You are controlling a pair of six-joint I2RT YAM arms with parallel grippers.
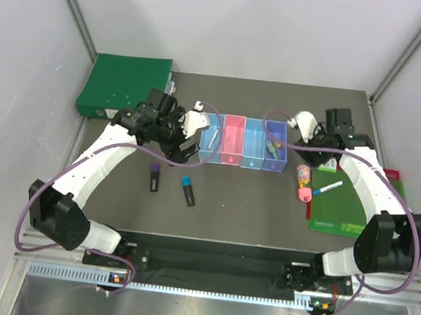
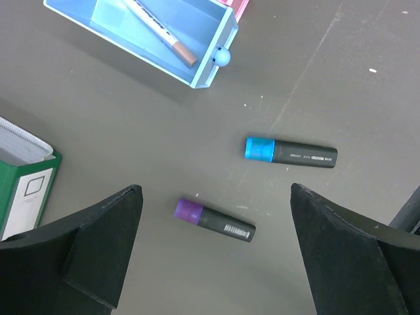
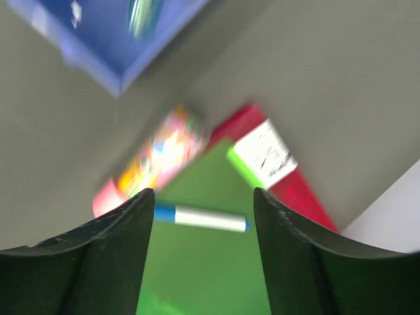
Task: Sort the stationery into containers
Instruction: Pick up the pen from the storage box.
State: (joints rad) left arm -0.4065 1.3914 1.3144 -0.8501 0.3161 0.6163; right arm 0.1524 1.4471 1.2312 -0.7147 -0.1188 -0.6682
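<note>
Purple-capped marker (image 2: 214, 221): dark barrel, lying flat on the table (image 2: 341, 59), directly below the open span of the left gripper (image 2: 214, 193); not touched.

Blue-capped marker (image 2: 291, 153): same type, flat on the table, near the purple one but apart from it, on the side towards the trays.

Light blue tray (image 2: 209, 73): one pen (image 2: 161, 29) already inside; first of a row of four, followed by the pink tray (image 1: 232, 141), blue tray (image 1: 254, 144) and violet tray (image 1: 274, 148).

Left gripper: fingers spread wide, nothing held, raised above the table.

Right gripper (image 3: 203, 197): fingers apart, empty, over the green notebook (image 3: 210, 275), on which a white pen with a blue cap (image 3: 200, 218) lies; view blurred; a multicoloured item (image 3: 161, 154) beside the notebook cannot be identified.

Step judged in hand: pick-up of the white pen with the blue cap by the right arm.

Handling note for the purple-capped marker: the barrel appears to run nearly along the line between the two fingers; the wrist is best turned until the jaws close across the barrel; mid-barrel is to be gripped, not the cap; descent to be kept vertical so the marker is not rolled towards its neighbour.
</note>
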